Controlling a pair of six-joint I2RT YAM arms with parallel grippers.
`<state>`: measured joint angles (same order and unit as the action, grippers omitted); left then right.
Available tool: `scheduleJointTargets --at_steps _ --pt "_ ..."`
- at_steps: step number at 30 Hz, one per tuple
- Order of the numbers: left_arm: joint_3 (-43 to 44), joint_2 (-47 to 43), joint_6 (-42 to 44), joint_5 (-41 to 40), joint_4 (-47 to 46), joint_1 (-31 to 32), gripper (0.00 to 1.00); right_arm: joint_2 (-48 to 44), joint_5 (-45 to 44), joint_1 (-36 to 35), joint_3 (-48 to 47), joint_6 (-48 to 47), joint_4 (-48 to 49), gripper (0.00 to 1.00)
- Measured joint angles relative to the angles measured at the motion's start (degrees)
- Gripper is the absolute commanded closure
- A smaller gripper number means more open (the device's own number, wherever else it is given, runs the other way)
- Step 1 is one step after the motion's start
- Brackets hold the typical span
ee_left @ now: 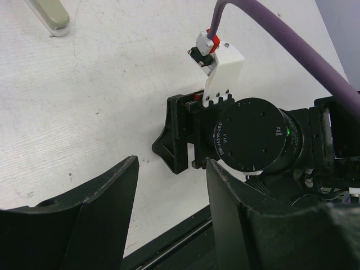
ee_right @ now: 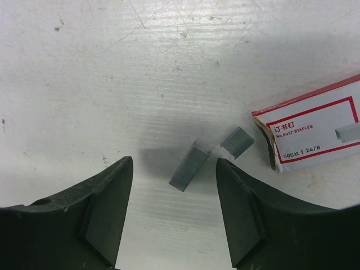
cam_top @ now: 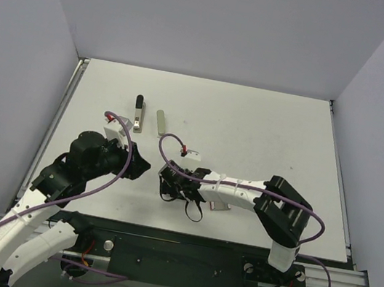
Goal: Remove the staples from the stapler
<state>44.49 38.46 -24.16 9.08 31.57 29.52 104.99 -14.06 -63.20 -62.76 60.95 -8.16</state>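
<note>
- left gripper (cam_top: 141,165) is hovering high over the near part of the white table (cam_top: 268,127), jaws standing wide apart with nothing between them
- its wrist camera is looking straight at the right arm's round black wrist motor (ee_left: 253,135) and the thick purple cable (ee_left: 292,39) running over it
- right gripper (ee_right: 172,180) is reaching in from the right, sitting just beside the left one, jaws gaping and gripping nothing
- a short silver-grey metal strip of staples (ee_right: 190,166) is lying flat on the table, just ahead of the gap between the right fingers (ee_right: 107,219) and touching neither
- a second, smaller silver-grey staple strip (ee_right: 237,142) is lying just to its right in the wrist view, corners nearly meeting; can't tell if they're touching
- small red-and-white cardboard staple box (ee_right: 315,132) is lying near the smaller strip, ragged end facing it
- top camera isn't showing either strip, the right gripper is covering them
- farther out, the slim silver metal stapler with a black end (cam_top: 138,114) is lying on the table, black end pointing away from the arms, apart from both grippers
- a slim pale grey-beige bar (cam_top: 159,122) is lying just beside the stapler on its right, roughly parallel, not touching
</note>
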Motion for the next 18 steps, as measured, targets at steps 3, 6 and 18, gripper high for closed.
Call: scheduleJointTargets --at_steps 3,6,18 --pt "0.0 -0.2 0.0 0.0 0.0 0.0 0.39 0.6 -1.0 -0.3 -0.9 0.7 -1.2 0.46" --pt "0.0 -0.3 0.0 -0.1 0.0 0.1 0.39 1.5 -2.3 -0.9 -2.2 1.1 -3.0 0.5" --pt "0.0 -1.5 -1.2 -7.1 2.9 0.6 0.39 5.6 -9.5 -3.8 -7.3 3.6 -9.8 0.61"
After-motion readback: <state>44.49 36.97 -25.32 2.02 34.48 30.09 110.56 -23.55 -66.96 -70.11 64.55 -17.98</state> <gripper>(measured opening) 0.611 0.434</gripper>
